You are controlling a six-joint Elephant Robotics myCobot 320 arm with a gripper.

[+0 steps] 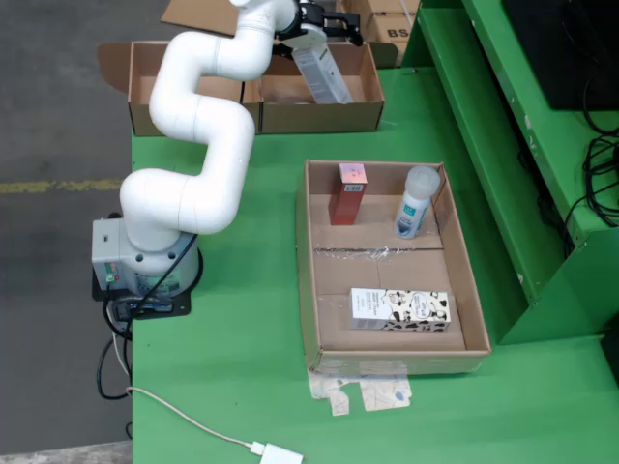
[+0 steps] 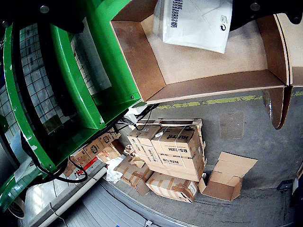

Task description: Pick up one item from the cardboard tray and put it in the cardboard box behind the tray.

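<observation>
At the far end of a green tabletop [image 1: 242, 367], a white robot arm [image 1: 198, 145] reaches over an open cardboard box [image 1: 319, 92]. Its black gripper [image 1: 324, 24] is closed on a white carton [image 1: 322, 70], a tall pack with printed text, which hangs tilted below the gripper with its lower end down between the box walls. In the gripper-mounted view, the carton [image 2: 194, 21] fills the top edge, with the brown floor of the box [image 2: 213, 61] just beyond it and stacked warehouse cartons [image 2: 165, 151] on the ground far past the box rim.

Well back from the gripper, toward the viewer in the fixed view, lies the cardboard tray [image 1: 309, 290]. It holds a red carton [image 1: 348, 193] standing upright, a white bottle with a blue label [image 1: 417, 201] beside it, and a cow-patterned milk carton [image 1: 399, 309] lying flat at the near end. A second open box [image 1: 155, 87] stands left of the gripper in the fixed view.

The task appears to be at its placing step: the item is lifted, carried, and poised in the box. The next move likely calls for opening the gripper to let the carton drop, then lifting clear of the box walls.
</observation>
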